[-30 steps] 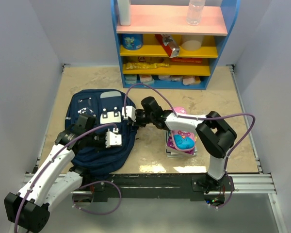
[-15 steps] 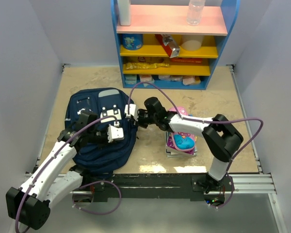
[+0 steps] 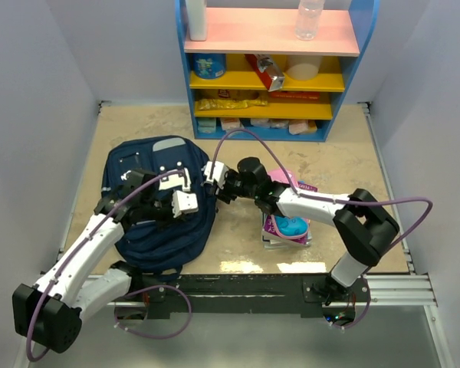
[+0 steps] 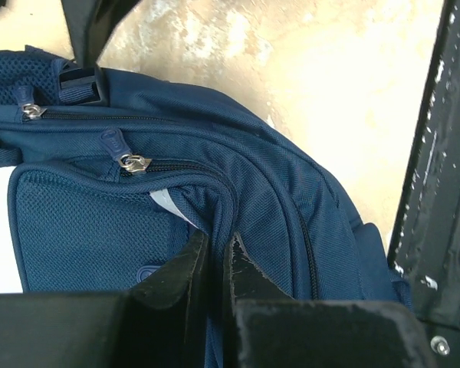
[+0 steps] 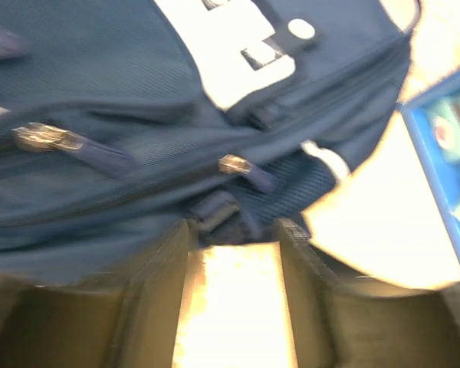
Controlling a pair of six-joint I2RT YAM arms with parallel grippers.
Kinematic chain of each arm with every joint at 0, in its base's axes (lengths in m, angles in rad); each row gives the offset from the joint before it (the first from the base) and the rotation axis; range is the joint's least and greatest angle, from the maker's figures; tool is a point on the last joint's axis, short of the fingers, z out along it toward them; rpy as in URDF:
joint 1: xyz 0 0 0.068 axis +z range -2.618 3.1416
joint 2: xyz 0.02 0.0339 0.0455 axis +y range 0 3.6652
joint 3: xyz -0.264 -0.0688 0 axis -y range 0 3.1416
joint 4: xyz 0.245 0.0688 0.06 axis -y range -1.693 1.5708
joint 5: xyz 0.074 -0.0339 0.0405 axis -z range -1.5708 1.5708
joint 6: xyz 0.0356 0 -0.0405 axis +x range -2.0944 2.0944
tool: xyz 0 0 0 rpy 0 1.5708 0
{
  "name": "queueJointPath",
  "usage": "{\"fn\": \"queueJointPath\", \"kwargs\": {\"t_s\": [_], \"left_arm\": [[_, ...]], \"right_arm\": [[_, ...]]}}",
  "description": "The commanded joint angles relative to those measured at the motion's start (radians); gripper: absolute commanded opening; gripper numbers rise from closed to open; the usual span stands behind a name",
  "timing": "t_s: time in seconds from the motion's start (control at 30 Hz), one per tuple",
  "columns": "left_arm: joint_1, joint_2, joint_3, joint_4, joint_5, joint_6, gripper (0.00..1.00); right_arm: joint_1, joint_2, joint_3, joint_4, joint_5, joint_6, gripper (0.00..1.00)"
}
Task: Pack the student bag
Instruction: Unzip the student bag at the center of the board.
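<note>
The student bag (image 3: 142, 165), a navy backpack with white print, lies on the left of the table. My left gripper (image 3: 188, 201) rests on its right side. In the left wrist view the jaws (image 4: 217, 247) are shut on a fold of the bag's fabric (image 4: 291, 199) beside a zipper pull (image 4: 134, 162). My right gripper (image 3: 212, 178) is at the bag's right edge. In the blurred right wrist view its jaws (image 5: 234, 230) stand open, with a dark loop of the bag (image 5: 100, 115) just at the fingertips.
A pink pencil case (image 3: 290, 225) lies on a stack of books right of the bag. A blue and yellow shelf (image 3: 268, 77) with snacks and bottles stands at the back. The black front rail (image 4: 445, 192) runs close to the bag's near side.
My left gripper has moved up and right across the bag, pulling the fabric with it. My right gripper has shifted slightly right along the bag's edge, and its arm has stretched out.
</note>
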Motion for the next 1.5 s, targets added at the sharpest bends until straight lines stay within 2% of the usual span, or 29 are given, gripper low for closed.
{"fn": "queueJointPath", "kwargs": {"t_s": [0.0, 0.13, 0.37, 0.47, 0.57, 0.67, 0.77, 1.03, 1.2, 1.33, 1.47], "left_arm": [[0.001, -0.064, 0.030, -0.060, 0.037, 0.082, 0.04], [0.003, -0.084, 0.026, -0.109, 0.017, 0.154, 0.02], [0.001, -0.091, 0.020, -0.166, 0.028, 0.207, 0.01], [0.000, -0.098, 0.012, -0.163, 0.023, 0.214, 0.01], [0.003, -0.104, 0.009, -0.161, 0.020, 0.216, 0.01], [0.003, -0.106, 0.013, -0.161, 0.015, 0.218, 0.01], [0.001, -0.109, 0.024, -0.181, 0.021, 0.225, 0.01], [0.001, -0.132, 0.042, -0.218, 0.011, 0.253, 0.02], [0.001, -0.132, 0.053, -0.234, 0.011, 0.257, 0.02], [0.001, -0.134, 0.052, -0.235, 0.009, 0.259, 0.02], [0.001, -0.135, 0.053, -0.229, 0.011, 0.262, 0.02]], "right_arm": [[0.000, 0.031, 0.035, 0.043, 0.133, -0.138, 0.57], [-0.003, 0.044, 0.066, 0.042, 0.110, -0.175, 0.58], [-0.003, 0.096, 0.128, -0.024, -0.015, -0.196, 0.43], [-0.003, 0.102, 0.134, -0.038, -0.069, -0.187, 0.41], [-0.004, 0.114, 0.143, -0.067, -0.115, -0.192, 0.42], [-0.003, 0.120, 0.144, -0.078, -0.135, -0.192, 0.48], [-0.003, 0.148, 0.163, -0.101, -0.135, -0.198, 0.50], [-0.003, 0.196, 0.201, -0.118, -0.149, -0.198, 0.48], [-0.004, 0.217, 0.221, -0.130, -0.161, -0.197, 0.39], [-0.004, 0.228, 0.223, -0.130, -0.184, -0.184, 0.21], [-0.004, 0.228, 0.210, -0.124, -0.190, -0.166, 0.10]]}}
